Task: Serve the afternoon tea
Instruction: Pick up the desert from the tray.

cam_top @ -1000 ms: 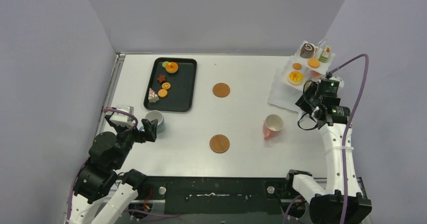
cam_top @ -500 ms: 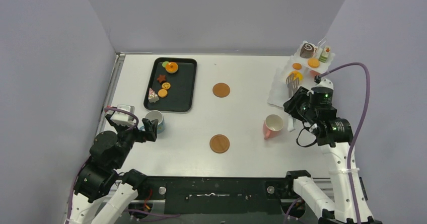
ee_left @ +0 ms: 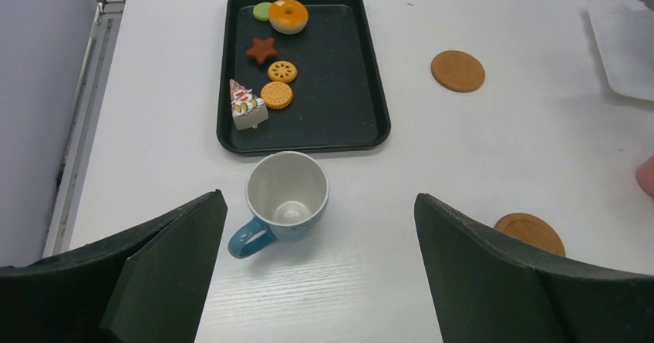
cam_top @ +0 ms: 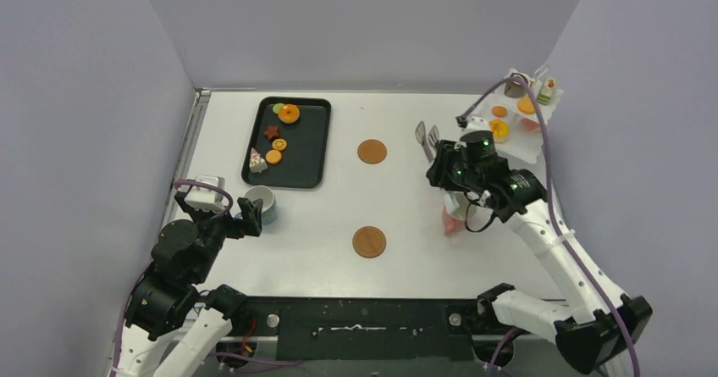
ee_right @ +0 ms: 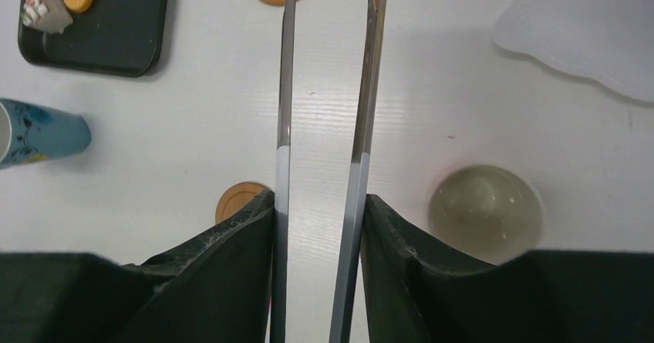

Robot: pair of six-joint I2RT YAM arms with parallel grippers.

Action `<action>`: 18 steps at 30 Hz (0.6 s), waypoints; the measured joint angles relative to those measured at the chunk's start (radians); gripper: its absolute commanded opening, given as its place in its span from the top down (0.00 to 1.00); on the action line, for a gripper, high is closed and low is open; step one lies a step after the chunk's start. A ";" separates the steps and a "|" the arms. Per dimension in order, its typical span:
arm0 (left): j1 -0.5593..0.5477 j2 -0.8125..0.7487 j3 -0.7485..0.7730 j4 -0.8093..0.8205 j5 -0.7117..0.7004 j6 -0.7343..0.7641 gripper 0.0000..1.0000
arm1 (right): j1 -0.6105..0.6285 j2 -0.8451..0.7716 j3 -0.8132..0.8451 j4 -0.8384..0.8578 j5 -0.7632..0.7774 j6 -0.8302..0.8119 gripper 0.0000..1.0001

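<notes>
Pinched in right gripper [ee_right: 318,204]: long metal tongs [ee_right: 284,89], blades slightly apart, pointing toward 11 o'clock. Under that arm, at 4 o'clock: pink cup [cam_top: 454,220]. Spread wide, gripping nothing: left gripper [cam_top: 249,218], just left of blue cup [ee_left: 287,193] at 9 o'clock. On black tray [cam_top: 315,152] at 11 o'clock: cake slice [ee_left: 247,107], cookies [ee_left: 277,94], orange donut [ee_left: 288,15], green disc [ee_left: 262,10]. On white stand [cam_top: 523,144] at 2 o'clock: more pastries [cam_top: 499,128].

pastries [ee_left: 276,94] on tray [ee_left: 339,65], cup [ee_left: 287,196] just before it
</notes>
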 measured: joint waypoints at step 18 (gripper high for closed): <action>0.007 -0.035 0.000 -0.006 -0.061 0.004 0.09 | 0.373 0.634 0.359 0.272 0.062 -0.410 0.56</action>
